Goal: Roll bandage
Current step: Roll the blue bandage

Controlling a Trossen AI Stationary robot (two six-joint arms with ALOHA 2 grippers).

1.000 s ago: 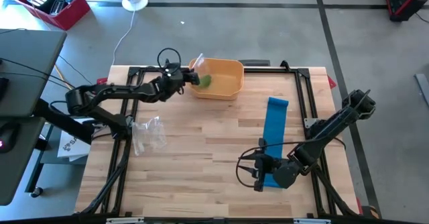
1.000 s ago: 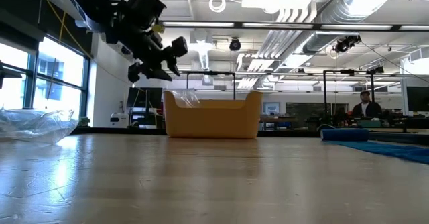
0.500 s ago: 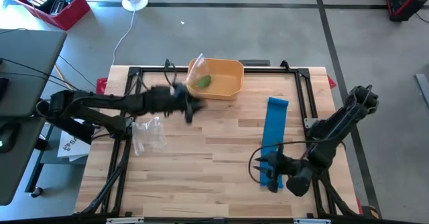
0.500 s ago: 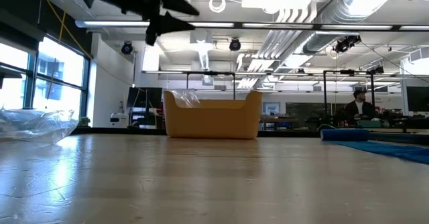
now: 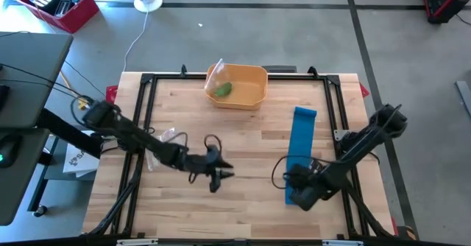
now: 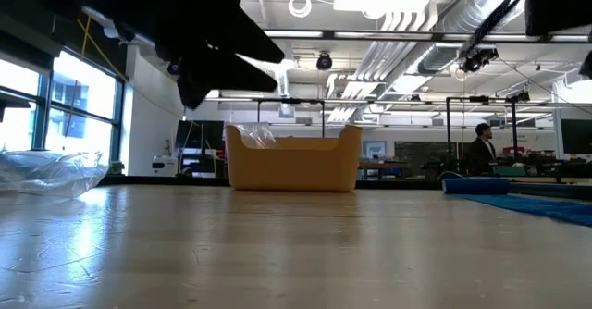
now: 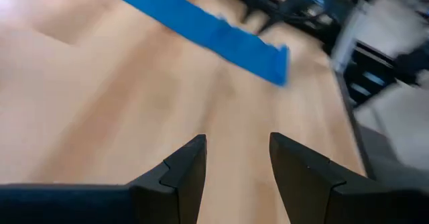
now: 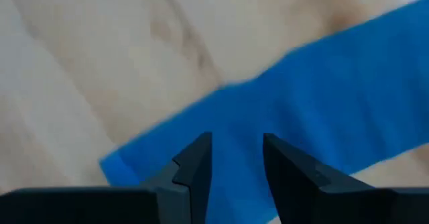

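Both grippers open and empty, the bandage mostly flat on the table's right side.

Our right gripper [image 5: 294, 178] hangs over the near end of the blue bandage [image 5: 301, 150], fingers [image 8: 194, 167] parted with a gap and nothing between them; the wrist view shows blue cloth right under them. The bandage is a mostly flat strip, its long sides running from near us away toward the far edge, its far end in a small roll and level with the yellow tub [image 5: 239, 86]. Our left gripper [image 5: 223, 175] is left of the bandage, well apart from it over bare wood, fingers [image 7: 181, 170] spread and holding nothing. Between the two lies open board. Left of the bandage, farther still, a clear plastic bag [image 5: 163, 146] lies near the table's [image 5: 243, 209] left rail. The tub, with something green inside, is at the far edge.
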